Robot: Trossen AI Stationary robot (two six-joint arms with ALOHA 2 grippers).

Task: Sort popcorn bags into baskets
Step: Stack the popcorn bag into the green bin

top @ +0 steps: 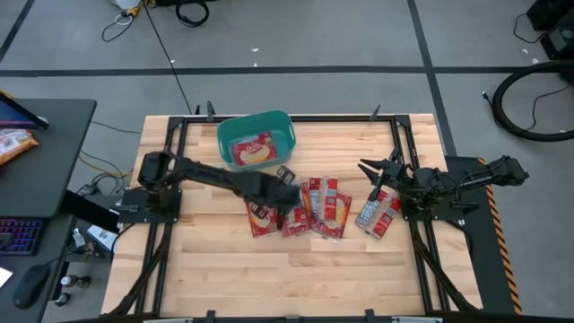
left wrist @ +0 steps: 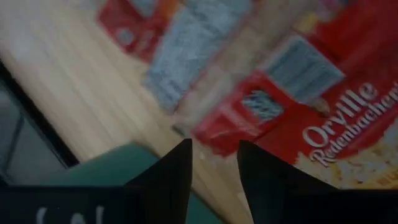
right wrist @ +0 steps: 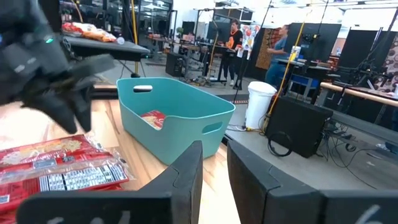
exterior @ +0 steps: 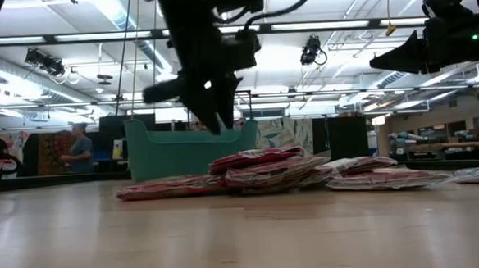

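Several red popcorn bags (top: 327,208) lie flat and overlapping on the wooden table, with one more (top: 377,215) off to their right. Another bag (top: 254,151) lies inside the teal basket (top: 224,135) near the far edge. My left gripper (top: 289,202) hovers open just above the pile's left part, with a red bag (left wrist: 336,124) below its fingers and nothing between them. In the low view it (exterior: 217,123) hangs clear above the bags (exterior: 257,162). My right gripper (top: 366,169) waits raised at the right, narrowly open and empty, facing the basket (right wrist: 186,124).
A black side desk at the left carries an orange snack bag (top: 13,144) and a keyboard. Dark frame rails (top: 399,135) run along the table's edges. Bare wood lies in front of the pile (top: 296,278). People stand in the room beyond the table (right wrist: 236,37).
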